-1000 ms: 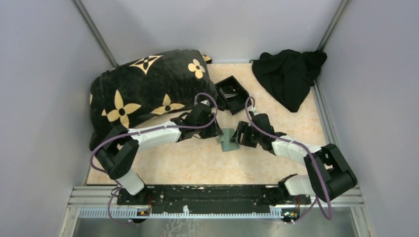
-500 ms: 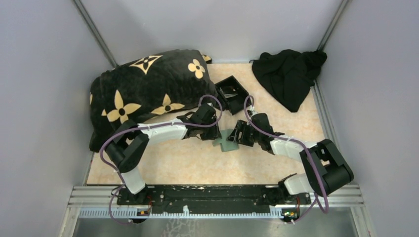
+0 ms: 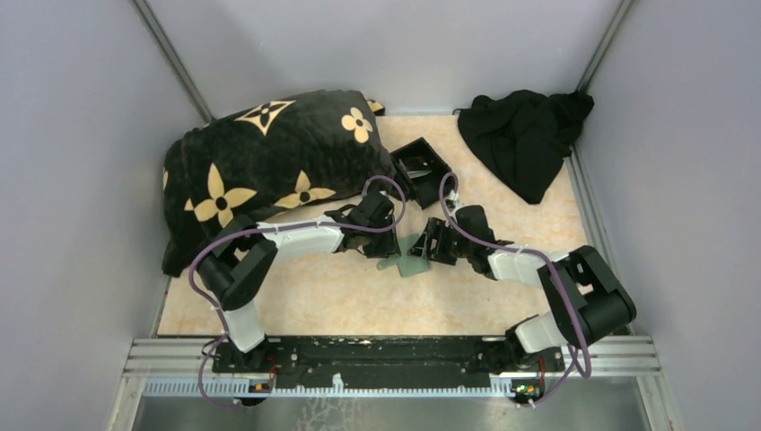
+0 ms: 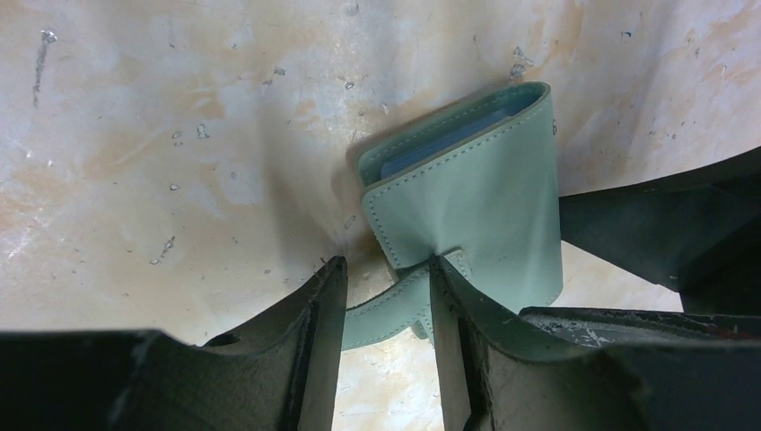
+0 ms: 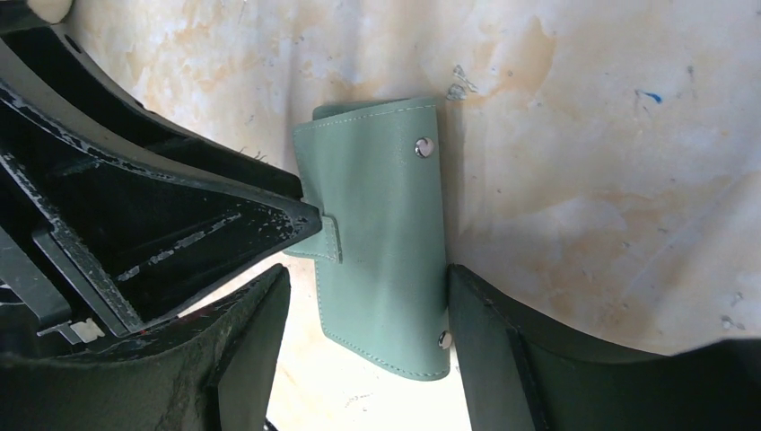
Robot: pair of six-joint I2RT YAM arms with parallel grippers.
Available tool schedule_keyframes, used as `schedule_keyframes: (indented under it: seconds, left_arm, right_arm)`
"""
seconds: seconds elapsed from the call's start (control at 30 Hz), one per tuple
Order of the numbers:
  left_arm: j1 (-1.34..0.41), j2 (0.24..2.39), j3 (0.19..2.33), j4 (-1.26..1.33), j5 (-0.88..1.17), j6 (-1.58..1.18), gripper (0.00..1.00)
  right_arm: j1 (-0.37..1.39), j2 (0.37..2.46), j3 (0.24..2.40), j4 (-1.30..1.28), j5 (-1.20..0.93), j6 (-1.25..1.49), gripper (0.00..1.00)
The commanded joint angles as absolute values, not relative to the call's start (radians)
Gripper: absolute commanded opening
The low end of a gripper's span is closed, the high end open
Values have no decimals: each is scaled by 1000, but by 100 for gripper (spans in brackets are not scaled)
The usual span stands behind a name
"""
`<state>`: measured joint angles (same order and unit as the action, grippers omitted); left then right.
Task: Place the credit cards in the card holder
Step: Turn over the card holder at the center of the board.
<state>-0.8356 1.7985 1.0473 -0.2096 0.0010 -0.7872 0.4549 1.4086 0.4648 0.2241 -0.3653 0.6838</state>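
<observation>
The sage-green card holder [image 3: 415,258] lies folded on the table between both grippers. My left gripper [image 3: 389,251] is open, its jaws either side of the holder's strap [image 4: 386,310], which crosses the gap. My right gripper [image 3: 422,254] is open and straddles the holder's body [image 5: 386,233]; one finger [image 5: 502,341] touches its studded spine and the other stands apart. A blue-grey edge [image 4: 449,144] shows inside the holder's open end [image 4: 467,126]; I cannot tell whether it is one of the credit cards. Something pale lies in the black box [image 3: 420,169].
A black blanket with yellow flowers [image 3: 260,171] is heaped at the back left, right behind the left arm. A black cloth [image 3: 525,144] lies at the back right. Grey walls close in on three sides of the table [image 3: 359,296].
The left gripper has come down and the right gripper has edged left. The holder has turned a little, and its strap now sticks out to the lower left.
</observation>
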Motion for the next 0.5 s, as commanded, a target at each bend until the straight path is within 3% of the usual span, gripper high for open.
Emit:
schedule_keyframes:
  seconds: [0.0,0.37,0.47]
  left_arm:
    - [-840,1854,1043,-265,-11,-759,46]
    - [-840,1914,1016,-278,3,-741,39]
    - [-840,1923,1007,-275,8,-741,38]
  right_arm:
    - [449,1488,427,184,-378,663,65]
    - [481,1569,407,303,-432,682,65]
    - [500,1600,405,344,-444,698,61]
